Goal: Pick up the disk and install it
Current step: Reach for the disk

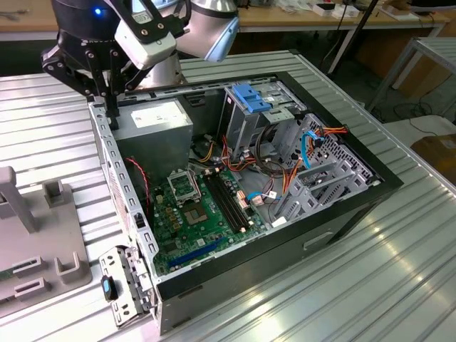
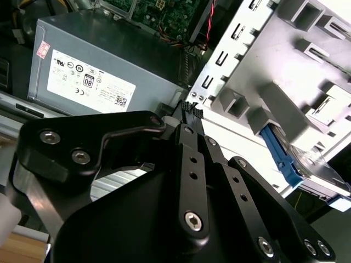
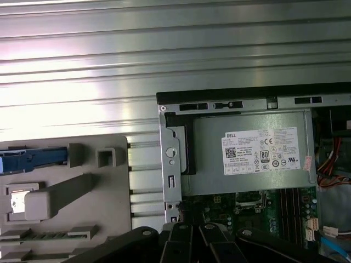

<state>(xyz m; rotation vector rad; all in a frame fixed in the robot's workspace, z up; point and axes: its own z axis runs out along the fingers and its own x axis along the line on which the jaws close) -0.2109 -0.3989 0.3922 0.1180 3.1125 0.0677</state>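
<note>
The disk (image 2: pixel 279 156) lies in the grey fixture (image 2: pixel 258 71) beside the computer case; its bright blue side rail and a strip of grey metal show in the second wrist view. The same blue rail of the disk (image 3: pixel 33 160) appears in the first wrist view at the fixture's edge. My gripper (image 1: pixel 111 117) hangs over the case's rear corner, above the metal wall next to the power supply (image 1: pixel 153 122). Its black fingers (image 2: pixel 189 131) are pressed together with nothing between them. The blue-topped drive cage (image 1: pixel 249 100) stands inside the case.
The open computer case (image 1: pixel 335 214) sits on a ribbed metal table (image 1: pixel 370 285), with motherboard (image 1: pixel 196 214) and loose cables (image 1: pixel 313 142) inside. The grey fixture (image 1: pixel 43 242) lies at the exterior view's left. A bracket (image 1: pixel 121 281) juts from the case's near corner.
</note>
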